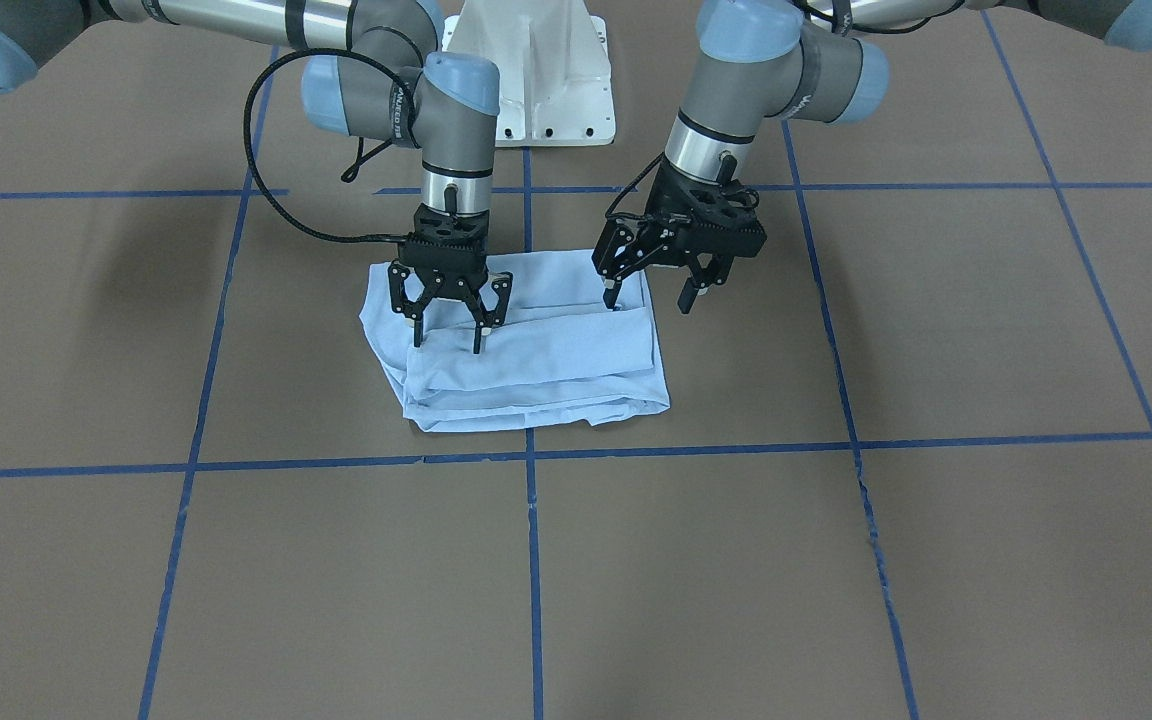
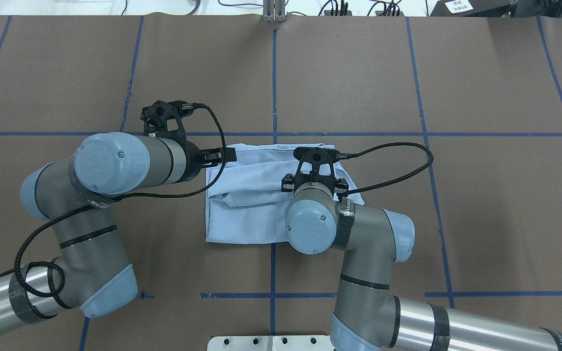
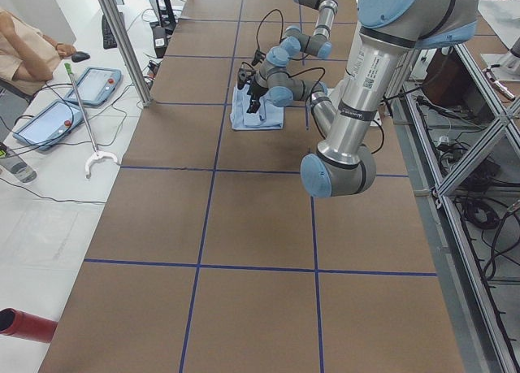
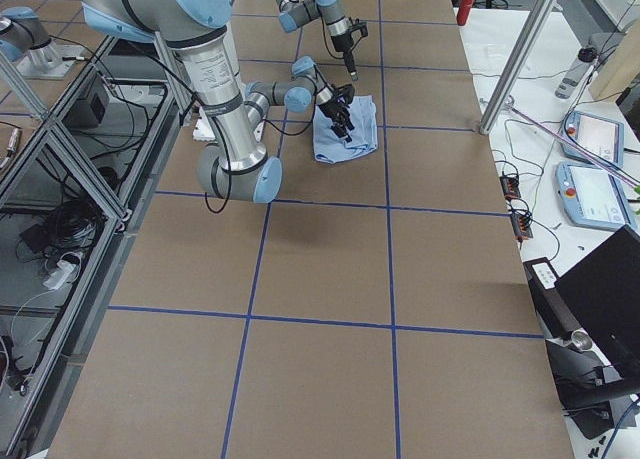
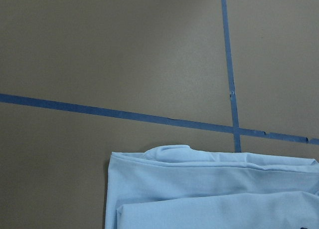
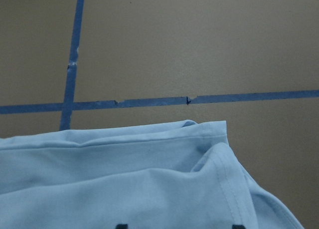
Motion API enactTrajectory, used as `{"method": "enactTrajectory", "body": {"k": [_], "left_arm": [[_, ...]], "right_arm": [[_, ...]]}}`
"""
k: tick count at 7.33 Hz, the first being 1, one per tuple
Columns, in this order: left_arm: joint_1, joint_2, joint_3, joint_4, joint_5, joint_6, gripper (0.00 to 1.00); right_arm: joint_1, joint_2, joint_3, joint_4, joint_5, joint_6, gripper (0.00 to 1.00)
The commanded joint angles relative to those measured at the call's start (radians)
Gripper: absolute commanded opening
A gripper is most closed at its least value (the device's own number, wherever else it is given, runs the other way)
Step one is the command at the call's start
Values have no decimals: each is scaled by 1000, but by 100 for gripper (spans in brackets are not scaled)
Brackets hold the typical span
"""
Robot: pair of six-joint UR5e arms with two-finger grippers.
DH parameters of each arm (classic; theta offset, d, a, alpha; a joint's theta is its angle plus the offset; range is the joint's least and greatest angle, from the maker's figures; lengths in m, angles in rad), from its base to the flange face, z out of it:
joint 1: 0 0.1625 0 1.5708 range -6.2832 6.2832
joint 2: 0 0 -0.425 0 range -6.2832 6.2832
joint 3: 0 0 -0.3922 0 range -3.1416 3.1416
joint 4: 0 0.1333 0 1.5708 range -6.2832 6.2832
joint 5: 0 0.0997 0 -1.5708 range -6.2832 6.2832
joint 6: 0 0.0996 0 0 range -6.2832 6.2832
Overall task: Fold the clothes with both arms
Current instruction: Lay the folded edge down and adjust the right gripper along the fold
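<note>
I see a light blue T-shirt (image 1: 536, 350) folded into a rough rectangle of several layers near the middle of the brown worktop (image 1: 836, 560), lying across a blue tape line (image 1: 530, 560). Its collar and chest print do not show. In the front-facing view, the right gripper (image 1: 448, 343) points down over the shirt's 9 o'clock side. Its jaws are apart and empty, with the fingertips at or just above the top layer; I cannot tell if they touch. The left gripper (image 1: 649, 303) is tilted at the shirt's 2 o'clock corner, also spread and holding nothing, with one finger over the cloth edge and the other over bare worktop. The right wrist camera shows a stitched sleeve hem (image 6: 227, 174) poking out loosely at one corner. I judge the shirt light, soft and limp: it will sag, wrinkle and drag, and its layers are likely to slide apart if only the top one is pinched. I would take hold at two corners of one edge, closing through the whole stack, lifting both sides evenly and keeping the loose sleeve tucked in.
</note>
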Motion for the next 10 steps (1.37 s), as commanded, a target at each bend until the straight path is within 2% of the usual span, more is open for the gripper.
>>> {"method": "enactTrajectory", "body": {"k": [1, 2, 3, 4, 6, 8, 9, 10], "left_arm": [[0, 1, 0, 0, 0, -1, 100], [0, 1, 0, 0, 0, -1, 100], [0, 1, 0, 0, 0, -1, 100], [0, 1, 0, 0, 0, -1, 100], [0, 1, 0, 0, 0, -1, 100], [2, -2, 0, 0, 0, -2, 100], [2, -2, 0, 0, 0, -1, 100], [3, -2, 0, 0, 0, -2, 100]], "right_arm": [[0, -4, 1, 0, -9, 1, 63], [-2, -4, 1, 2, -9, 1, 33], [-3, -4, 1, 3, -9, 1, 11], [-3, -4, 6, 3, -9, 1, 0], [-6, 6, 7, 3, -9, 0, 0], [44, 13, 1, 3, -6, -8, 0], [73, 40, -31, 0, -4, -6, 0], [99, 98, -128, 2, -3, 0, 0]]}}
